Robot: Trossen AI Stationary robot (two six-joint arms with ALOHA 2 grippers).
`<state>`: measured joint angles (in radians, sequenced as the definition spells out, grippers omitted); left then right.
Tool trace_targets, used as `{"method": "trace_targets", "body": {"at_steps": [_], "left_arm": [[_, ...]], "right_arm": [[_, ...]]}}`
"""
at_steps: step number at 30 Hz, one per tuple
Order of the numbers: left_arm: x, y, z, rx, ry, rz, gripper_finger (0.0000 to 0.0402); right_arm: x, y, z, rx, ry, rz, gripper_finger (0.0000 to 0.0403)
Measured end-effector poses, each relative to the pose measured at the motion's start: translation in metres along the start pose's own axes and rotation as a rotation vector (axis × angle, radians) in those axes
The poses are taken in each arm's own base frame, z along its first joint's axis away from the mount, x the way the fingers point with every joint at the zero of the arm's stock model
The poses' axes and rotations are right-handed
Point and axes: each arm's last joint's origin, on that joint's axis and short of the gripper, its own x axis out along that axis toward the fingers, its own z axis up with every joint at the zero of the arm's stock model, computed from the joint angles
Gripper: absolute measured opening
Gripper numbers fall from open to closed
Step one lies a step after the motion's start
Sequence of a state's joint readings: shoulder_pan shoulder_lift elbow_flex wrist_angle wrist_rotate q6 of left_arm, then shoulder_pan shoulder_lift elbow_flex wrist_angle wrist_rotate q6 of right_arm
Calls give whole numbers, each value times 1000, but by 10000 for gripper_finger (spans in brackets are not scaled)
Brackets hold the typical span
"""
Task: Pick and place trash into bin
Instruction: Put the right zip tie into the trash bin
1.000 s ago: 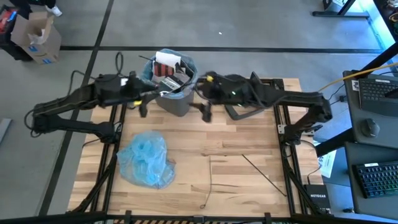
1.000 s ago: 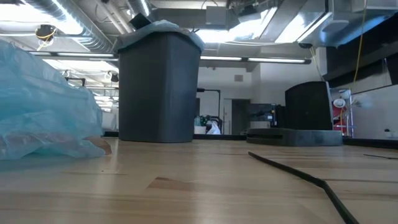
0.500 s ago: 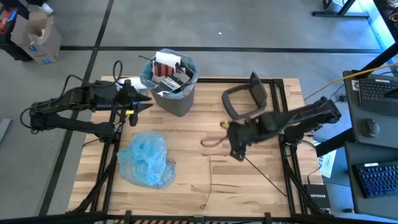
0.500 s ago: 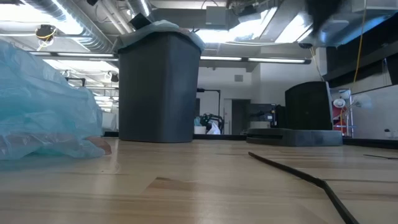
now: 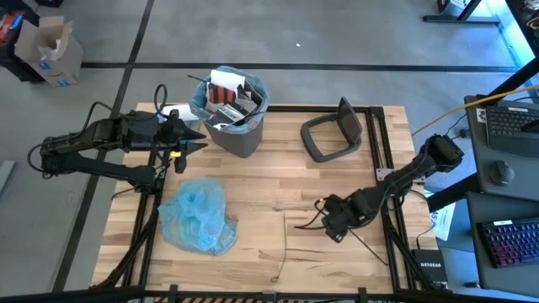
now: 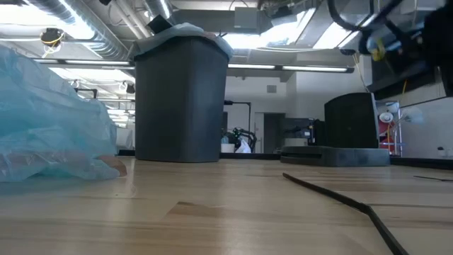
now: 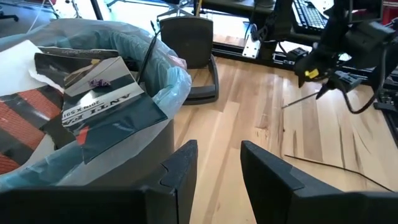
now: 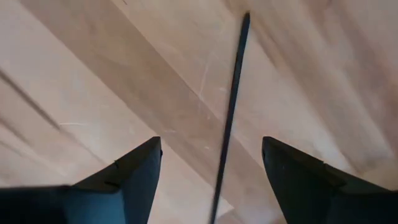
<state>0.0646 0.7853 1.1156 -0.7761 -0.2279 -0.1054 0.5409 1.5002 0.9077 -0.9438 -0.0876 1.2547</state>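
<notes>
The right gripper hung low over the table, jaws spread wide and empty, straddling a thin dark stick that ran between its fingers in the right wrist view. The left gripper waited just beside the bin, jaws part open with nothing between them.

The likeliest failure, as I judge it, was a missed pinch. The stick was very slim and lay flat on the wood, so fingers closing slightly high would meet above it, and fingers driven too low would scrape the boards. It also looked long; gripped off-centre it could droop, swing, and catch the bin's rim instead of dropping in. The bin was already heaped, with a printed packet and white paper standing above the rim, so a long stick might rest on top and slide off.

The bin was dark grey plastic, tapered, with a rounded rim and a thin light blue liner folded over it. Its grey lid lay on the table near the far right corner. A crumpled blue bag, soft and translucent, sat on the left half, well apart from the right gripper. A 2nd thin stick lay near the front edge. The table was pale butcher-block, smooth, with visible seams.
</notes>
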Motion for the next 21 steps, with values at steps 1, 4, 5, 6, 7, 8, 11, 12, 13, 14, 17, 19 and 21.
{"method": "trace_targets", "body": {"at_steps": [1, 4, 5, 6, 7, 8, 11, 12, 13, 14, 17, 19, 21], "left_arm": [[0, 0, 0, 1, 0, -1, 117], [0, 0, 0, 4, 1, -1, 117], [0, 0, 0, 5, 3, 0, 117], [0, 0, -1, 5, 6, 0, 117], [0, 0, -1, 5, 9, 0, 117], [0, 0, -1, 4, 9, 0, 117], [0, 0, -3, 5, 26, 2, 117], [0, 0, -3, 3, 33, 3, 117], [0, 0, -4, -1, 37, 3, 117], [0, 0, -4, -3, 38, 4, 117], [0, 0, -5, -7, 46, 4, 117], [0, 0, -5, -7, 45, 5, 117], [0, 0, -5, -7, 45, 5, 117]], "right_arm": [[5, -1, -2, 7, 1, 4, 268], [18, -9, -4, 31, 7, -14, 265], [22, -11, -4, 42, 8, -19, 260], [25, -13, -5, 54, 7, -19, 254], [29, -15, -5, 67, 5, -17, 246], [32, -16, -5, 75, 1, -13, 236], [43, -18, -4, 94, -11, 21, 204], [46, -19, -4, 105, -12, 28, 193], [49, -21, -5, 118, -13, 33, 182], [51, -22, -4, 139, -13, 27, 171], [55, -26, -5, 166, -9, 8, 135], [56, -27, -5, 169, -16, 1, 106], [56, -27, -5, 168, -27, 1, 71]]}}
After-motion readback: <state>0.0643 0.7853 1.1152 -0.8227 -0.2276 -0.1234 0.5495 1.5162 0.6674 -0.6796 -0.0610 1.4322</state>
